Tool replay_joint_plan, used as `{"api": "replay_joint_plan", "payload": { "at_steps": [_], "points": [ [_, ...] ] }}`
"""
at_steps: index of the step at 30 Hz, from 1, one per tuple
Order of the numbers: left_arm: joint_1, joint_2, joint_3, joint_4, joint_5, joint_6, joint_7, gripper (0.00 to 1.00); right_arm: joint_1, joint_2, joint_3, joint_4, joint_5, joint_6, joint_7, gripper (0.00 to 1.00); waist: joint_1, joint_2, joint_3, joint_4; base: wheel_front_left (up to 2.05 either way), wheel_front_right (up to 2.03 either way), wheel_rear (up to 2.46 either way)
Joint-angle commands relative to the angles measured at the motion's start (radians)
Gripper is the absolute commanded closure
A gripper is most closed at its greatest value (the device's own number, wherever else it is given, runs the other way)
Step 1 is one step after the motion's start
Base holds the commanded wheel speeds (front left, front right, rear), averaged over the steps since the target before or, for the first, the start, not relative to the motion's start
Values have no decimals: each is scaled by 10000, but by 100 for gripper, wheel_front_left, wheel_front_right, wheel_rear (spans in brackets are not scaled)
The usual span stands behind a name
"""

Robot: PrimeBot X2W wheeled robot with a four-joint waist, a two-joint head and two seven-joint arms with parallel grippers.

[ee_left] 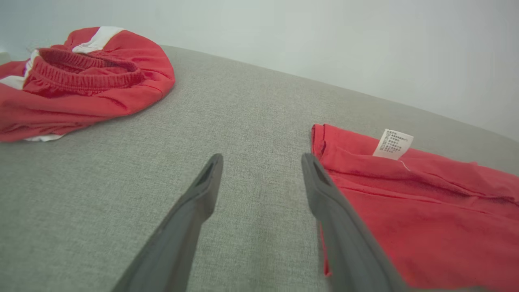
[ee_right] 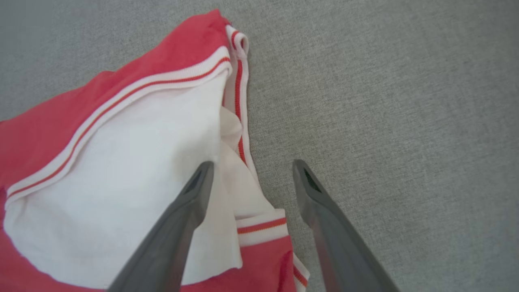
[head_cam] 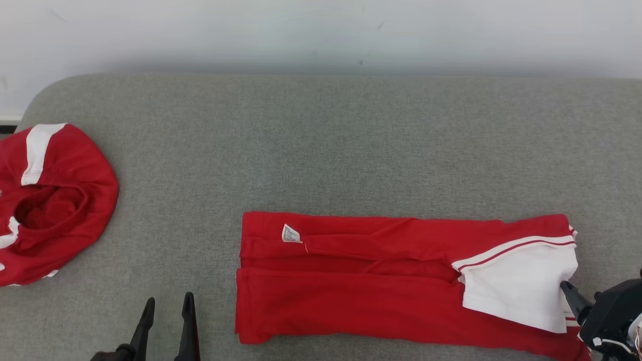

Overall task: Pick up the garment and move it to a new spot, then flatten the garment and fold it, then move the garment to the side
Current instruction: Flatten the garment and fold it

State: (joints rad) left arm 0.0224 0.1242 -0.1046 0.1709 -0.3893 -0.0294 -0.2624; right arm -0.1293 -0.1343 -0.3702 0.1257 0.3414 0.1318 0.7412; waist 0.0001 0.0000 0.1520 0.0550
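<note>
A red garment with white panels lies folded into a long band on the grey padded surface. Its white label sits near its left end. My left gripper is open at the lower left, just left of that end, with nothing between its fingers. In the left wrist view the left gripper hovers over bare surface beside the garment. My right gripper is open at the garment's right end. In the right wrist view the right gripper straddles the striped white edge of the garment, one finger over cloth, one over bare surface.
A second red and white garment lies crumpled at the surface's far left edge, its elastic waistband facing up. A pale wall runs behind the surface. Bare grey surface spreads behind the folded garment and between the two garments.
</note>
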Motion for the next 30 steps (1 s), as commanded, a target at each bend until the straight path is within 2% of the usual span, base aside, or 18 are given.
{"api": "replay_joint_plan", "payload": {
  "at_steps": [1,18,19,20,21,30],
  "points": [
    [51,-34,24,134,108,-81,-31,0,-155,-79,-76,178,-93,-20,46,0,-1,0,160,133,0,0,0],
    [-251,-14,150,241,277,-308,-32,0,-692,-171,413,1436,15,-20,384,0,-1,0,599,428,0,0,0],
    [-260,-24,151,251,268,-307,-32,0,-694,-174,480,1516,43,-20,466,50,-1,0,598,449,0,0,0],
    [-265,-32,149,257,268,-328,-32,0,-688,-169,557,1560,86,-18,508,63,-1,0,593,470,0,0,0],
    [-258,-41,148,270,267,-348,-30,0,-673,-180,662,1579,125,-18,550,100,-1,0,584,487,0,0,0],
    [9,-89,248,236,311,-336,-32,0,-843,-573,-15,1347,-398,-23,-308,100,-1,0,301,344,0,0,0]
  ]
}}
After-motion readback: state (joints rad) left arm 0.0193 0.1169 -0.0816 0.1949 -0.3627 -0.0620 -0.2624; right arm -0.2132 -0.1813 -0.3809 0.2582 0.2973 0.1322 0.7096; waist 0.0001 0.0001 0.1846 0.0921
